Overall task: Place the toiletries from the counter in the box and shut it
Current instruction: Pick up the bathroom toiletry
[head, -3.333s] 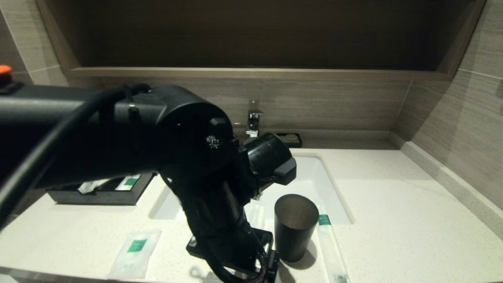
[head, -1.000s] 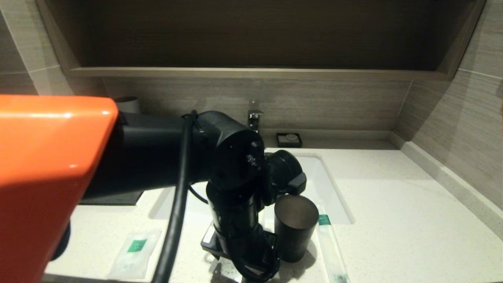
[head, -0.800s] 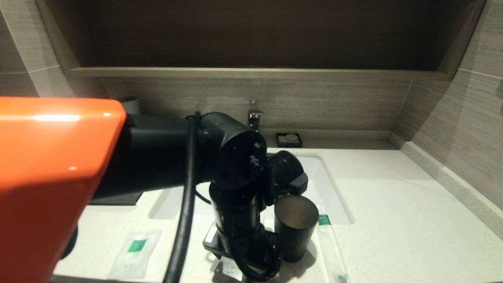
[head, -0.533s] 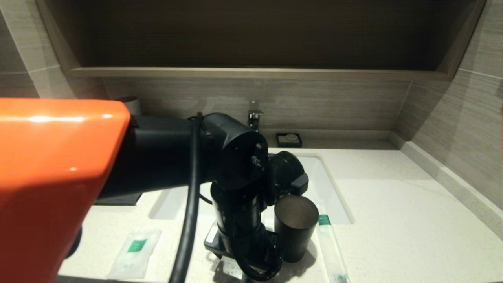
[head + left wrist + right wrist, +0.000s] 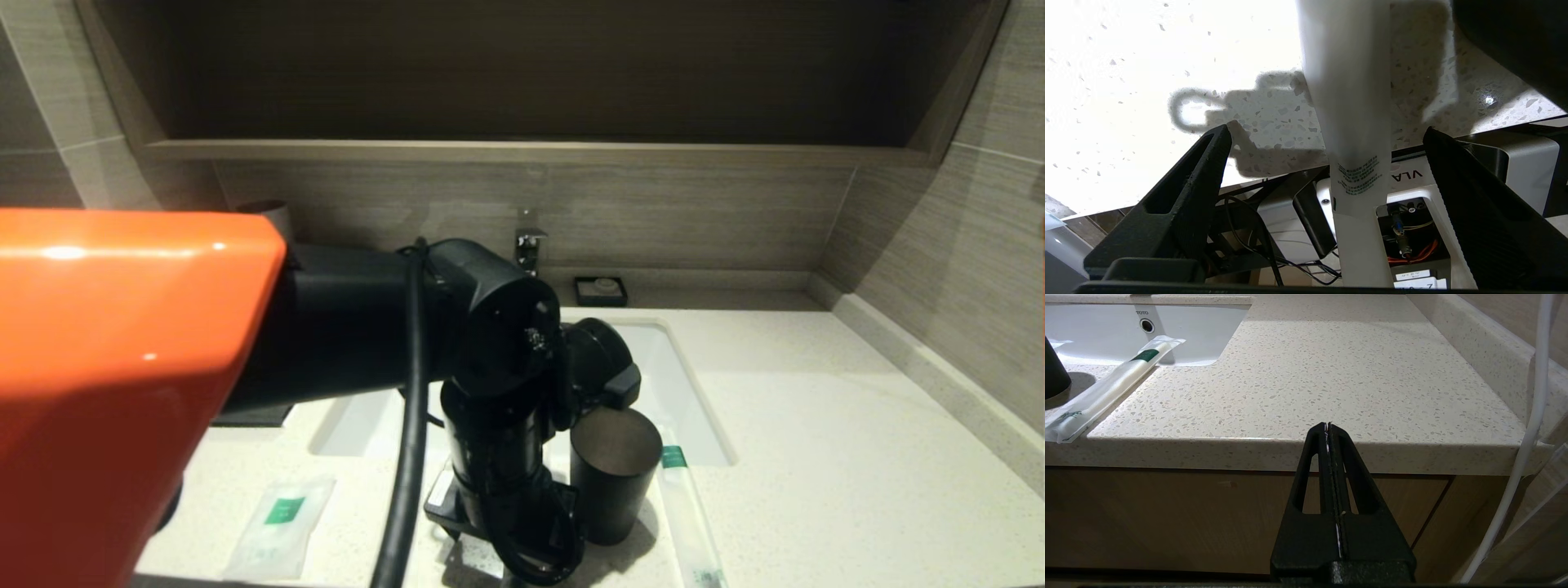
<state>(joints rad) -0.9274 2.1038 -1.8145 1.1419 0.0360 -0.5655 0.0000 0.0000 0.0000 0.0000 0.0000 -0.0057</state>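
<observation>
Left arm lowered a little, left pincer [image 5: 1327, 147] wide astride long sachet [image 5: 1349, 102]

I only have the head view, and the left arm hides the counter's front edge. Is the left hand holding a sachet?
Observer: No. The left hand is open, its fingers either side of a long sachet.
Operator: Is that sachet fully on the counter?
Observer: No, its printed end overhangs the front edge.
Operator: And the right hand?
Observer: Shut, empty, parked before the counter's front edge.
</observation>
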